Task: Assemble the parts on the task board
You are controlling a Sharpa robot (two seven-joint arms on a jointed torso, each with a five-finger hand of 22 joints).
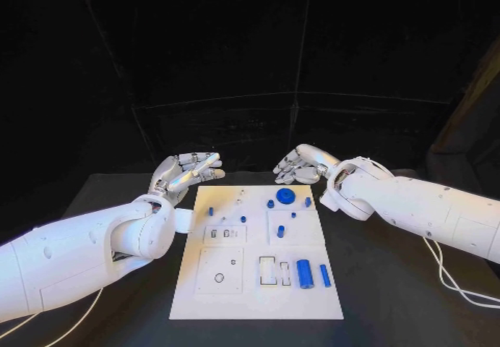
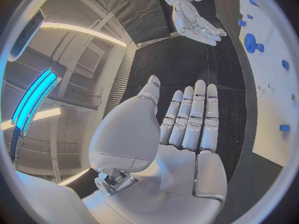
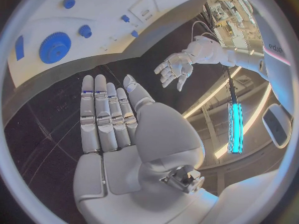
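The white task board (image 1: 245, 289) lies in the middle of the black table. A blue gear (image 1: 285, 195) stands near its far edge among small blue pegs (image 1: 279, 231). Two blue cylinders (image 1: 304, 273) lie at its near right. My left hand (image 1: 188, 171) hovers beyond the board's far left corner, fingers straight and apart, holding nothing. My right hand (image 1: 300, 163) hovers beyond the far right corner, also empty with its fingers spread. The left wrist view has my left hand (image 2: 187, 119) flat and the right hand (image 2: 198, 25) across from it. The right wrist view has the gear (image 3: 55, 47) beyond my right hand (image 3: 109, 114).
Black table surface (image 1: 396, 289) surrounds the board on all sides. Cables (image 1: 448, 278) trail from my right arm over the table's right side. Several rectangular and round recesses (image 1: 220, 277) are cut into the board's near half.
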